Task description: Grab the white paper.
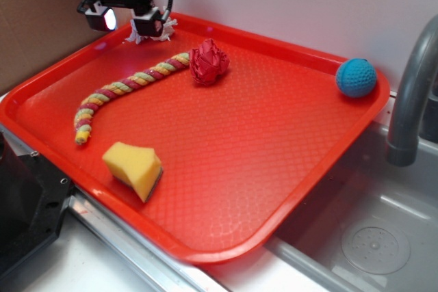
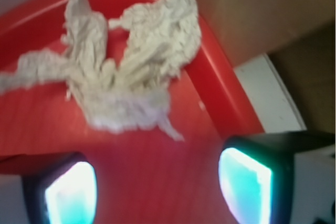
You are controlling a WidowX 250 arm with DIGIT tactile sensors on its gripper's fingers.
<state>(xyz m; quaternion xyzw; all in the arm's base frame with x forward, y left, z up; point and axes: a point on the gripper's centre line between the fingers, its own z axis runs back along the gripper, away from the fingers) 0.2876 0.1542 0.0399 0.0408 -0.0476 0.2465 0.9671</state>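
Observation:
The white paper is a small crumpled wad with twisted edges in the far left corner of the red tray. My gripper hangs right over that corner, with its right finger just above the wad, which it partly hides. In the wrist view the white paper lies on the tray a little ahead of my gripper. The jaws stand wide apart with only bare red tray between the lit fingertips. The gripper is open and empty.
On the tray lie a crumpled red paper ball, a striped rope, a yellow sponge and a blue knitted ball. A brown cardboard wall stands behind the left corner. A grey faucet and a sink are on the right.

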